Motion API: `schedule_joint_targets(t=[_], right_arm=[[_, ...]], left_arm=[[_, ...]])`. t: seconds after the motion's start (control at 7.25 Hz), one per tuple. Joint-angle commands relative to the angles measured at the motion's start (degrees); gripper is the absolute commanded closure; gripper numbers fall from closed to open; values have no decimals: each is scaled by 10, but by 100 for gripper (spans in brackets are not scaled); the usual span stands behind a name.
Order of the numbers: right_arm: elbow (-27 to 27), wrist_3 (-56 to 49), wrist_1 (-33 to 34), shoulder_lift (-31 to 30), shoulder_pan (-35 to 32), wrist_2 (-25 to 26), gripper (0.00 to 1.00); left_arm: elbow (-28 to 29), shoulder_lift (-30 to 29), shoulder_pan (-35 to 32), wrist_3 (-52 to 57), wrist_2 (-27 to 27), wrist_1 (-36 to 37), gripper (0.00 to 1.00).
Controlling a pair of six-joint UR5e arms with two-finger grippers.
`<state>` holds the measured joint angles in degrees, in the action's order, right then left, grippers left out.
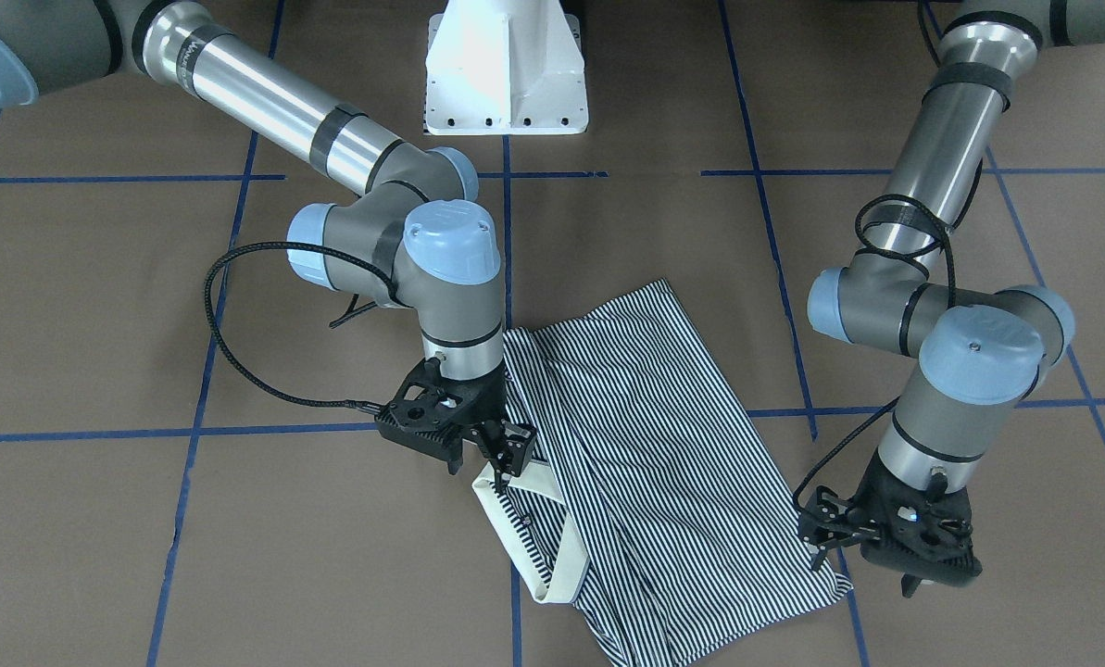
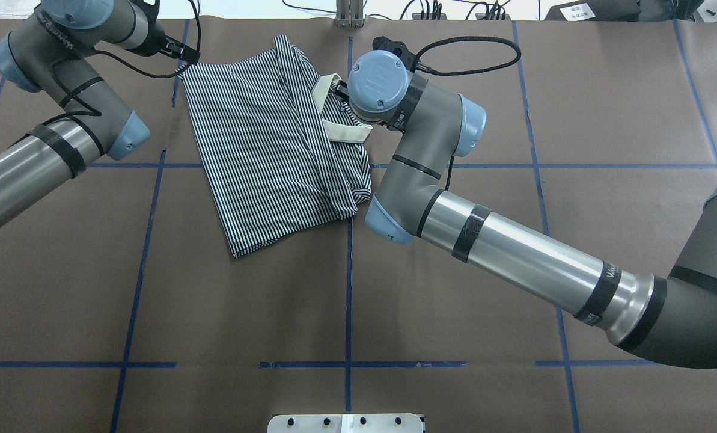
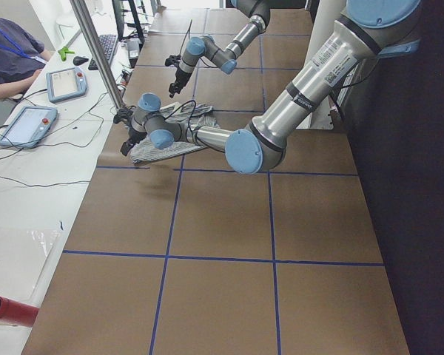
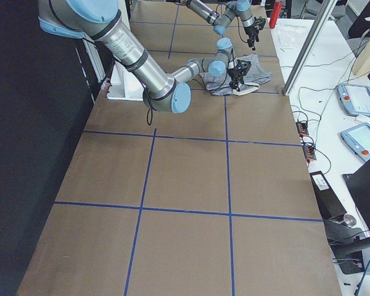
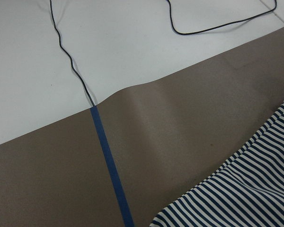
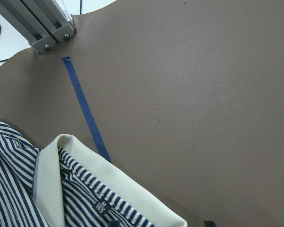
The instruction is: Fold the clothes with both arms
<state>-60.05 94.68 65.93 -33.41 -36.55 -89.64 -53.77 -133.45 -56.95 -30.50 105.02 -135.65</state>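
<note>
The right arm's black two-finger gripper (image 1: pixel 501 472) hangs over the plain cream collar (image 1: pixel 572 556), the left arm's gripper (image 1: pixel 821 547) beside the far left corner (image 1: pixel 835 582), of the navy-and-white striped polo shirt (image 1: pixel 645 435) lying lengthwise away from the robot on brown paper (image 1: pixel 98 306); the right gripper is part open, the left wide open.

Even, diffuse light from overhead falls on the brown table (image 2: pixel 244 313), and the shadows on it are faint and soft-edged. The silver tube of the right arm (image 2: pixel 532 258), at the lower right of the overhead view, carries a bright streak of glare. Both wrist views are sharp, with the striped shirt (image 6: pixel 19 189) crisp at the lower right of the left one and the lower left of the right one. The white surface (image 5: pixel 132 38) across the top of the left wrist view looks washed out. Each side view falls to near-black along one edge.
</note>
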Motion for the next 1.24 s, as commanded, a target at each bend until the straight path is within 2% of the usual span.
schedule_joint_targets(t=[0.0,0.28,0.55,1.1], right_arm=[[25,8,-1,7,16,17,34],[37,8,-1,7,21,31,34],[38,9,-1,16,21,32,39],[57,8,-28,16,24,37,41]], left_arm=[[-1,0,0,0,1,0,0],[-1,0,0,0,0,-1,0],[-1,1,0,0,0,-1,0],[-1,1,0,0,0,-1,0]])
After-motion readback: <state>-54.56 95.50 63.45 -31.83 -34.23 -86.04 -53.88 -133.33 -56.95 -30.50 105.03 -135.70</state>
